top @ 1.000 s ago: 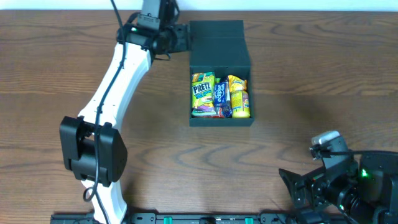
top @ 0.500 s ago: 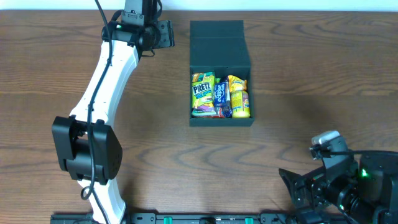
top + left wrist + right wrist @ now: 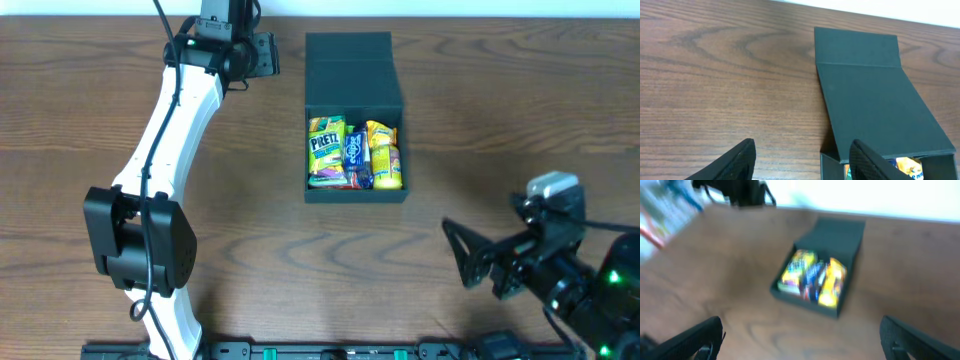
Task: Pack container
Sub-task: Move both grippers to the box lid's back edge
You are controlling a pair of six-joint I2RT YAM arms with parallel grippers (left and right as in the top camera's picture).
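Observation:
The container (image 3: 352,75) is a dark teal-black box in the middle back of the table. Its flap lid is laid back and open, and several bright snack packets (image 3: 355,155) fill the front part. My left gripper (image 3: 272,55) is open and empty, left of the lid and apart from it. In the left wrist view the gripper (image 3: 802,167) is spread wide, with the lid (image 3: 875,100) ahead to the right. My right gripper (image 3: 458,255) is open and empty at the front right. Its blurred wrist view shows the gripper (image 3: 802,345) wide open, facing the box (image 3: 845,235) and packets (image 3: 812,277).
The left arm (image 3: 165,150) stretches from its base at the front left up to the back of the table. A black rail (image 3: 300,350) runs along the front edge. Bare wood surrounds the box.
My left gripper drew back leftward from the lid, then held still. My right arm has swung up and toward the box, with its fingers now pointing left.

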